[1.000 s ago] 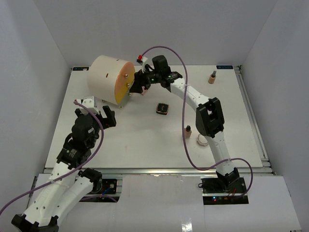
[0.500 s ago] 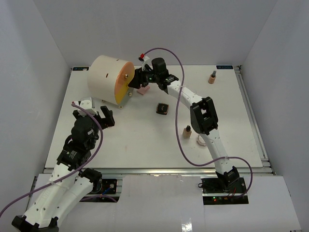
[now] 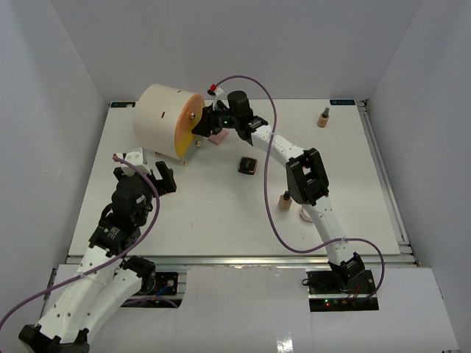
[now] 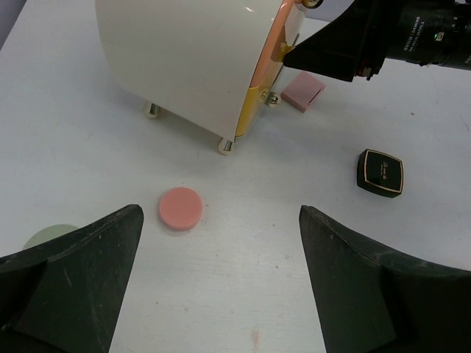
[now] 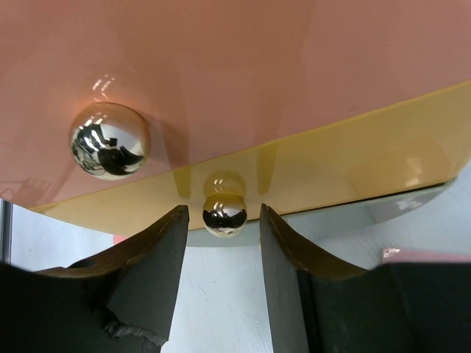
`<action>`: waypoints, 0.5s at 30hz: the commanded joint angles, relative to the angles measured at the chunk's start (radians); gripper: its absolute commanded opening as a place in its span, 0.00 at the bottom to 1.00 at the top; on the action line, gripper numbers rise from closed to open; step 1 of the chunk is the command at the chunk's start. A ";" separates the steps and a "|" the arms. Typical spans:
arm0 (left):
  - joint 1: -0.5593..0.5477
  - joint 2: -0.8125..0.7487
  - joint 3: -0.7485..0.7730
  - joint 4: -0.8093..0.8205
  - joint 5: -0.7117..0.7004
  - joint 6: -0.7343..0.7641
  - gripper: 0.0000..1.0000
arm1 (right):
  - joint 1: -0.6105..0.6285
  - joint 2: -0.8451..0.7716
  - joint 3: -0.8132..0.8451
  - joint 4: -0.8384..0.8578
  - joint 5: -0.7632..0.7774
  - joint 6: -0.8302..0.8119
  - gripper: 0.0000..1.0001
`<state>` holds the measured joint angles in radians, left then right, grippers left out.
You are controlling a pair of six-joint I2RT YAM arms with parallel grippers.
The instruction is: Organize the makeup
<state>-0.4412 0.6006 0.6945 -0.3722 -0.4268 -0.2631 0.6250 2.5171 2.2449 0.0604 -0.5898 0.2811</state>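
Note:
My right gripper (image 3: 200, 126) is at the front of the cream cylinder (image 3: 163, 118). In the right wrist view its jaws (image 5: 224, 228) stand open on either side of a small gold knob (image 5: 224, 214) on the yellow drawer front (image 5: 331, 169), with a gap on both sides. My left gripper (image 3: 151, 176) is open and empty over the table, beside a round pink pad (image 4: 180, 208). A square pink pad (image 3: 218, 137), a black-gold compact (image 3: 248, 165) and two tan bottles (image 3: 322, 118) (image 3: 284, 201) sit on the table.
A larger gold knob (image 5: 109, 140) sits on the orange front above. A pale round jar (image 3: 307, 214) lies by the right arm's elbow. A pale green round thing (image 4: 48, 237) shows under the left finger. White walls enclose the table.
My right gripper has moved left, up to the cylinder's drawer front, and its arm has shifted left with it. The left arm has barely moved.

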 commanded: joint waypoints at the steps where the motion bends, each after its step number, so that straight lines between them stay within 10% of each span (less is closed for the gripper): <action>1: 0.002 0.003 -0.010 0.021 0.018 0.002 0.98 | 0.009 0.012 0.057 0.066 -0.019 -0.003 0.49; 15: 0.002 -0.004 -0.012 0.024 0.043 0.001 0.98 | 0.001 -0.074 -0.051 0.073 -0.074 -0.003 0.13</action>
<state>-0.4412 0.6033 0.6937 -0.3721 -0.4088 -0.2634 0.6285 2.5278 2.2532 0.0784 -0.6074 0.2810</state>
